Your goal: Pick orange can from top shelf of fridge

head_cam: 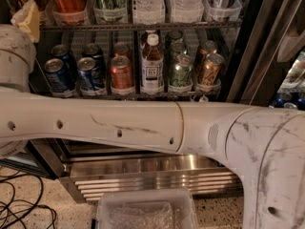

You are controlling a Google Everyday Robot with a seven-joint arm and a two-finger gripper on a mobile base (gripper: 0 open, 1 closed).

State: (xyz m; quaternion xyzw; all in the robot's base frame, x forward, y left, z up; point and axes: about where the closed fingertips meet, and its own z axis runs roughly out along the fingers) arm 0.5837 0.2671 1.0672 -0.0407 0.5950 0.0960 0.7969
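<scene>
- the orange can (121, 73) stands upright on the wire shelf (71, 96) of the fridge (238, 56), a bit left of the middle in the upper part of the frame.
- blue cans (88, 75) stand on its left, and a bottle (151, 63) stands just right of it.
- the white arm (119, 125) goes across the frame below the shelf.
- the gripper (26, 18) is at the upper left, and i cannot tell if it is open or closed.

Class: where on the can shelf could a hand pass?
Only overhead, between the can lids and the upper wire rack. From blue cans to the copper-orange can, the rows stand packed. The white robot arm crosses below; the gripper is at the upper left.
</scene>
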